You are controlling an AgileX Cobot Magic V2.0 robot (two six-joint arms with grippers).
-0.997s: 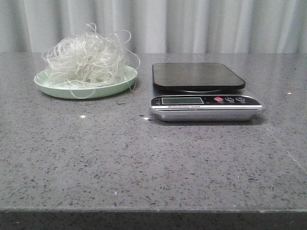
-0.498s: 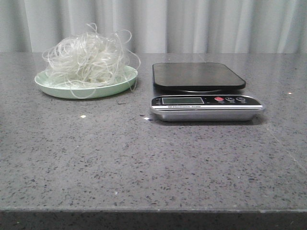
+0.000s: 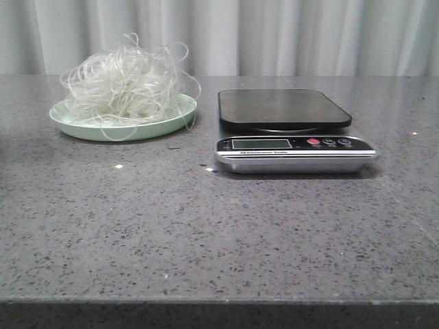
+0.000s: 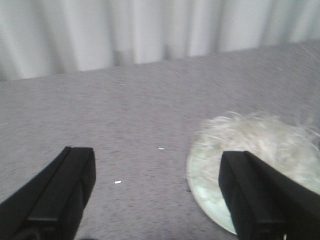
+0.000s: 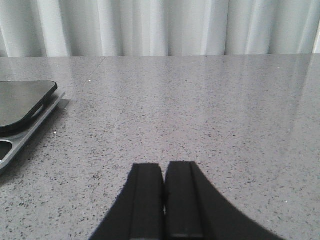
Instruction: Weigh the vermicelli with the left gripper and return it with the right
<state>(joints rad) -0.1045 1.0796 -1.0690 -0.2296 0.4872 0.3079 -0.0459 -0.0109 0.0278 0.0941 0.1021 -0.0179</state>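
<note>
On the grey tabletop, ahead of the left hand and toward one finger, the vermicelli sits heaped on a pale green plate, untouched. The left hand is spread wide and empty; the right hand is clenched on nothing, with the scale off to its side. The task looks to be at its first step. Next, the left hand likely needs to centre over the tangle and close gently.

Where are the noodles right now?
In the front view, the vermicelli sits piled on the green plate at the table's far left, beside the kitchen scale.
</note>
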